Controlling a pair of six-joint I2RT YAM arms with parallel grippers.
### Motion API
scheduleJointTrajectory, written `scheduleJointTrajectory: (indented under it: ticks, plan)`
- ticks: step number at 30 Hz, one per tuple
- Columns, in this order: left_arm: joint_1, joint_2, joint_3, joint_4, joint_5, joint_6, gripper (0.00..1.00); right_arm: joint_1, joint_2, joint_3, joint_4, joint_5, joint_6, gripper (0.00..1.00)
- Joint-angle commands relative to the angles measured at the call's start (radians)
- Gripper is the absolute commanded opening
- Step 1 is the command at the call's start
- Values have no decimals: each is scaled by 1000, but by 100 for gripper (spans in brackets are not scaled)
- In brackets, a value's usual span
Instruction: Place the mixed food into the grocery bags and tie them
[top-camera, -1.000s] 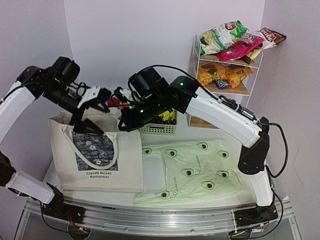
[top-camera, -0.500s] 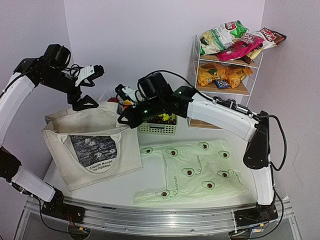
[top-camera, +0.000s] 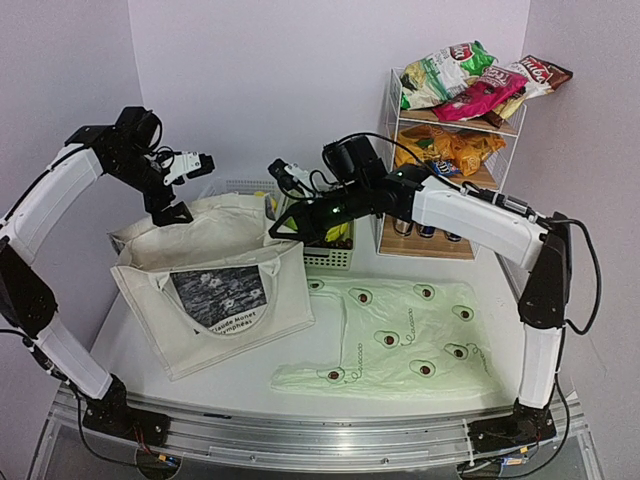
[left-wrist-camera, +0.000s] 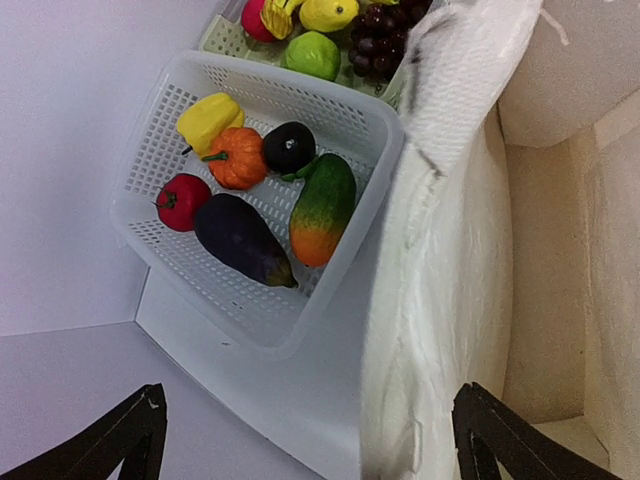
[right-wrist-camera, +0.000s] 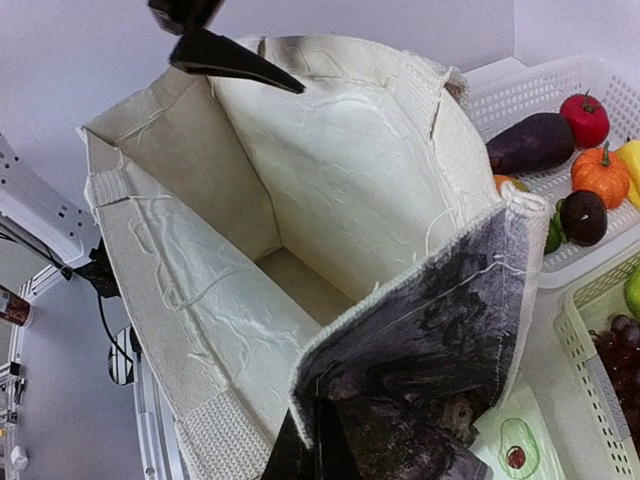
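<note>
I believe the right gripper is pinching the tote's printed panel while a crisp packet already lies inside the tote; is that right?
Not quite. The right gripper is pinching the printed panel of the tote, but nothing lies inside it: the right wrist view shows only its bare floor.

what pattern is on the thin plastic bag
Avocados on pale green; plastic bag shows best in top external view.

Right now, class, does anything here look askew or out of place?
The cream tote lies skewed and slumped, its front rim pinched up by the right gripper. Crisp packets overhang the rack's top shelf.
</note>
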Motion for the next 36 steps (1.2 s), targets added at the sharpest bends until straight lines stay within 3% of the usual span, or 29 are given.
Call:
scheduleJointTrajectory:
  ticks: [1, 3, 5, 6, 8, 9, 10, 11, 12, 15, 17, 18, 23, 27, 36]
  plan:
    - [10, 61, -6, 18, 1, 40, 100, -4, -65, 2, 84, -107, -25, 0]
    - [11, 85, -5, 21, -1, 42, 98, -9, -61, 2, 87, -115, -20, 0]
    - [11, 98, 10, 3, 16, 42, 88, -18, -60, 1, 89, -115, -10, 0]
    - [11, 100, 25, -19, 35, 39, 72, -23, -61, -2, 90, -102, 13, 0]
    - [11, 101, 58, -70, 70, 29, 21, -27, -67, -3, 90, -63, 44, 0]
    - [11, 96, 72, -88, 78, 9, 7, -28, -72, -3, 89, -38, 55, 0]
    - [11, 89, 82, -101, 82, -12, 2, -28, -78, -1, 88, -11, 67, 0]
    - [11, 81, 87, -110, 83, -32, 1, -28, -85, 2, 88, 22, 81, 2]
    - [10, 73, 90, -115, 77, -57, 0, -29, -94, 6, 87, 58, 97, 11]
    - [10, 52, 94, -148, 64, -152, 0, -33, -138, 28, 86, 134, 155, 53]
    - [9, 39, 92, -175, 66, -205, 0, -42, -177, 45, 83, 201, 190, 78]
    - [9, 31, 88, -182, 68, -226, 0, -51, -198, 57, 79, 225, 207, 84]
    - [9, -6, 76, -205, 115, -293, 0, -162, -262, 215, -36, 432, 266, 90]
    - [8, -17, 73, -206, 137, -322, 0, -273, -286, 293, -69, 618, 233, 88]
    - [7, -28, 54, -196, 170, -328, 0, -515, -180, 544, -44, 632, 238, 89]
